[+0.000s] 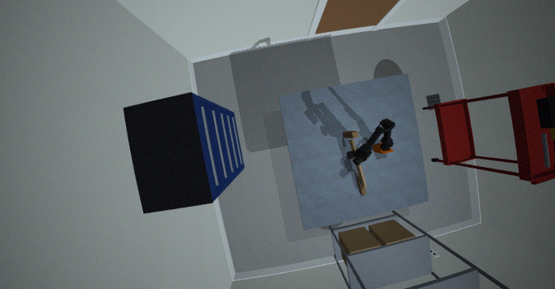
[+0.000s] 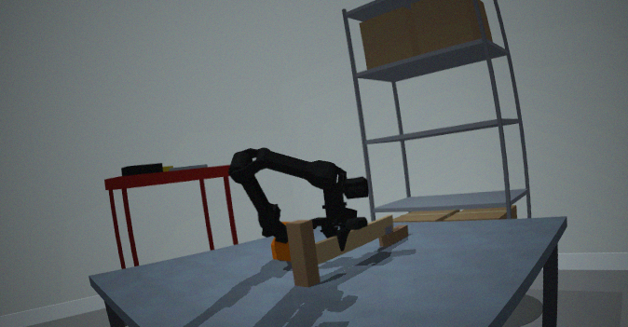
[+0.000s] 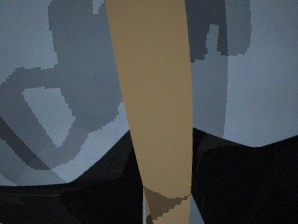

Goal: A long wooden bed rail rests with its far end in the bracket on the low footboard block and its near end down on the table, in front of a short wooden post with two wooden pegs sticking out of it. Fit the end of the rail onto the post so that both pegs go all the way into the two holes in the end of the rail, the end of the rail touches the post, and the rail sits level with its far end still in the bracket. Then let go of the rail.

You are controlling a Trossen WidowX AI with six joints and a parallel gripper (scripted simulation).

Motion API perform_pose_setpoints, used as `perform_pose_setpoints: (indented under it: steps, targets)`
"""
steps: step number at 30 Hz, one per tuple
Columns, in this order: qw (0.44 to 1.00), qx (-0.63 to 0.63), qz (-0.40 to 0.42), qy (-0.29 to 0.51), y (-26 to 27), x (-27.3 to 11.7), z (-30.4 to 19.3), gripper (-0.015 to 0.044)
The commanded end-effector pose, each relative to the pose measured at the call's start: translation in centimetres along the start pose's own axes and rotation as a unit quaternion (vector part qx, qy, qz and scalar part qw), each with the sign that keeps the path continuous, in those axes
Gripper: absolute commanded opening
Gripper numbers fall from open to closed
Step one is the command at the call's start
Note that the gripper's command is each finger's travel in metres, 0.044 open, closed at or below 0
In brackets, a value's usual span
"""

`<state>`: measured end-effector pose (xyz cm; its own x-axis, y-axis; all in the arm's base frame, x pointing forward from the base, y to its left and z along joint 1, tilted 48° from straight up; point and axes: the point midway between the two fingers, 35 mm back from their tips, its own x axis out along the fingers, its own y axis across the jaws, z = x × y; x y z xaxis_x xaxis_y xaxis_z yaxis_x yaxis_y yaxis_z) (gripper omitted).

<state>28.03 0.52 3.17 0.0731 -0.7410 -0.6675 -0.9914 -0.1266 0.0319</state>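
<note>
The long pale rail [image 1: 361, 175] [image 2: 373, 232] [image 3: 152, 65] runs from the short brown post [image 1: 351, 134] [image 2: 304, 254] to the low footboard block [image 1: 362, 191] [image 2: 395, 237]. My gripper [image 1: 357, 162] [image 2: 346, 244] [image 3: 153, 128] is shut on the rail partway along, a finger on each side. The rail's near end is held up off the table, right by the post, and looks about in line with it. Its far end is at the footboard block's bracket. The post hides the near end in the exterior view. The pegs and holes do not show, and I cannot tell whether the end touches the post.
The blue-grey table [image 1: 317, 190] [image 2: 443, 271] carries the arm's orange base [image 1: 383, 149] [image 2: 280, 250] beside the rail. Shadows of the arm fall across the table. A red cart, a shelf rack with boxes and a blue cabinet stand off the table.
</note>
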Motion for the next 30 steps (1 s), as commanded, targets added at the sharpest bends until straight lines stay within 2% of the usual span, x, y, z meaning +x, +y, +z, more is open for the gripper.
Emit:
perform_pose_setpoints:
  steps: [1,30]
  targets:
    - [1.000,0.000,-0.004,-0.002,-0.02,-0.30,-0.33,0.0000]
    - [1.000,0.000,-0.004,-0.001,-0.01,-0.28,-1.24,0.0000]
